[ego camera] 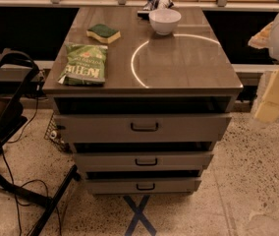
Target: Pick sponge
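The sponge (103, 33) has a dark green top over a yellow base and lies flat at the back left of the cabinet top (179, 63). My gripper (273, 95) hangs at the right edge of the view, beyond the cabinet's right side and higher than its top. It is far to the right of the sponge and touches nothing.
A green snack bag (84, 64) lies just in front of the sponge at the left edge. A white bowl (164, 20) stands at the back centre. The cabinet has three drawers (144, 127) with handles. A dark chair frame (7, 107) and cables stand at the left.
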Action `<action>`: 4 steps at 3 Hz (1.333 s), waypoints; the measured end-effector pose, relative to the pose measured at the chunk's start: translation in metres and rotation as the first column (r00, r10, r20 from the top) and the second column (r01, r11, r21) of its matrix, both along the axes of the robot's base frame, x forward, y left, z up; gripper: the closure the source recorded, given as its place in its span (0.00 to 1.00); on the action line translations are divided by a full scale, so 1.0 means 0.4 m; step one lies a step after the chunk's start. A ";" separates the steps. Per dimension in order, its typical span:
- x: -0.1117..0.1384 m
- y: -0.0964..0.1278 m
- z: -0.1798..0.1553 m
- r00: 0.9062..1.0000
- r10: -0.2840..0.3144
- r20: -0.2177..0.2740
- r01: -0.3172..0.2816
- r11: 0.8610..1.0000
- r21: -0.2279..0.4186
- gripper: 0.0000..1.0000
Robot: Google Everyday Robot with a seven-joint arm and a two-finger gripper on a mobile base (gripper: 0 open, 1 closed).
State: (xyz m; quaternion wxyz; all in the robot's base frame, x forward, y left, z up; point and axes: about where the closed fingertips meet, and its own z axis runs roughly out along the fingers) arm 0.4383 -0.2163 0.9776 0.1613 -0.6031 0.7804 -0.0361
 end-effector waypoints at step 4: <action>0.344 0.153 -0.021 0.961 -0.180 0.209 -0.020 0.711 0.703 0.00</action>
